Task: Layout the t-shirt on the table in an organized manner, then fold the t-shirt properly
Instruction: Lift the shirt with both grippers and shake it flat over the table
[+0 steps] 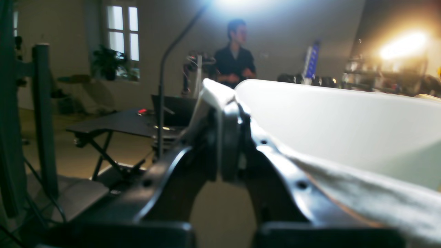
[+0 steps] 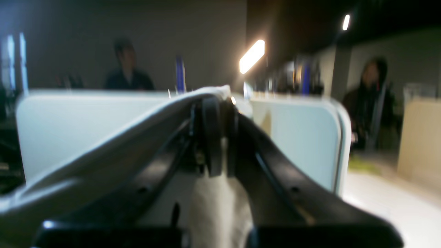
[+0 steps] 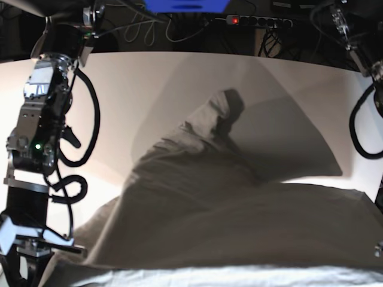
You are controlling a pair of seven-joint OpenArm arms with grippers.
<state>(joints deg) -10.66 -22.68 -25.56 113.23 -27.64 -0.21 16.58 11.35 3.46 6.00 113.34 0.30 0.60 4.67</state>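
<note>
- Grey-beige cloth of the t-shirt (image 3: 227, 209) is lifted off the table (image 3: 131, 78), stretched taut across the near part of the base view, with one fold rising toward the far middle.
- Left gripper (image 1: 230, 137): jaws pressed together, pinching an edge of the t-shirt, which trails off to the right.
- Right gripper (image 2: 217, 134): jaws likewise clamped on the t-shirt's edge; cloth drapes left and hangs below.
- Both wrist views are blurred; two people stand beyond the table.
</note>
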